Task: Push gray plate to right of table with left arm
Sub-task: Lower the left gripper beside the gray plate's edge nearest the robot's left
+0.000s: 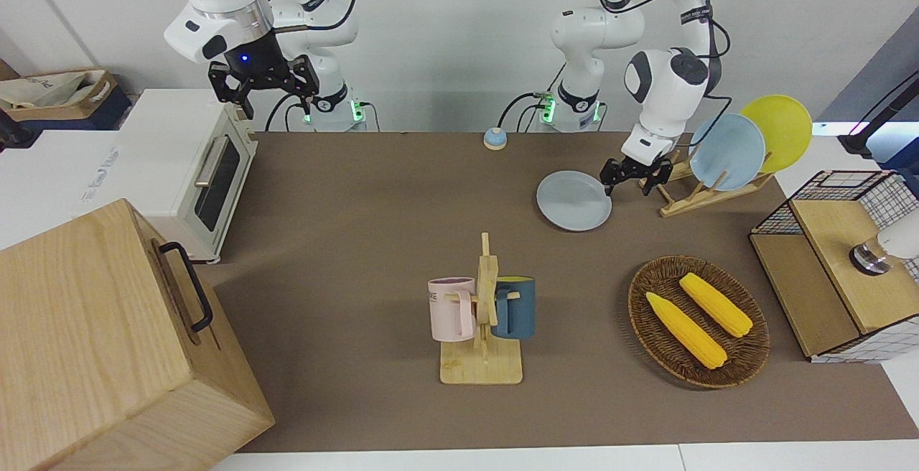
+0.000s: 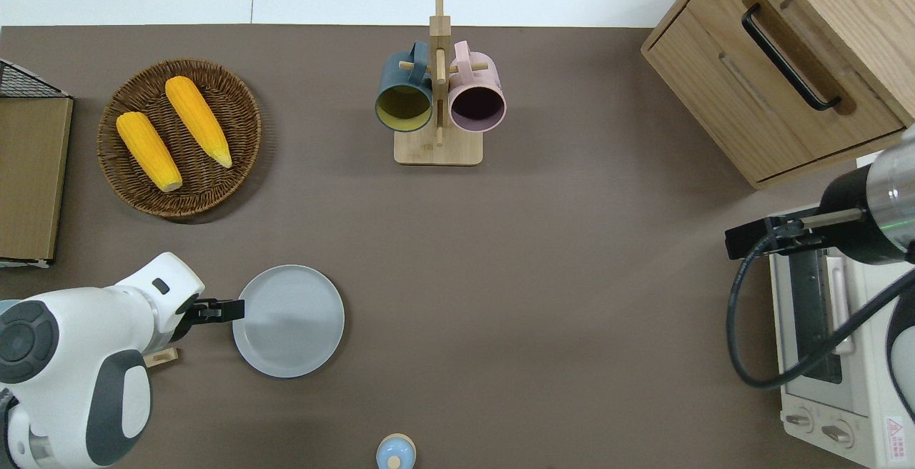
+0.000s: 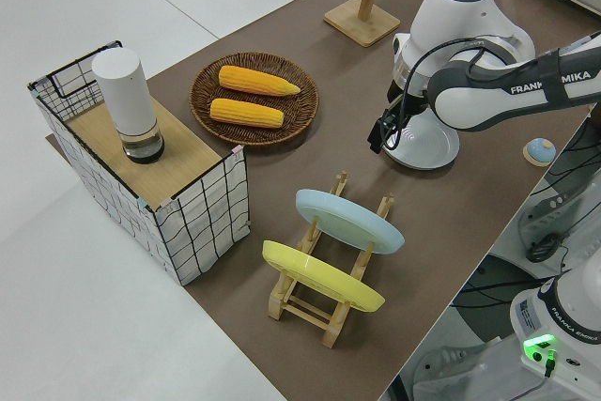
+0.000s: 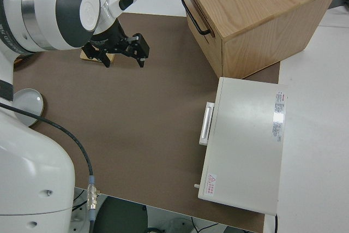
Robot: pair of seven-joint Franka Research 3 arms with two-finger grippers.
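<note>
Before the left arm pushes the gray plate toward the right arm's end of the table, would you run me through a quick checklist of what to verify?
1. Left gripper at the gray plate rim, on the side toward the left arm's end: ok.
2. Gripper low enough to catch the rim: cannot tell, nor whether there is contact.
3. Plate flat on the table: ok.
4. Path toward the right arm's end: ok; the bare brown top lies ahead, the mug rack stands farther from the robots, the small blue bell nearer.
5. Plate rack beside the gripper not snagged: cannot tell.
6. Right arm parked: ok.
</note>
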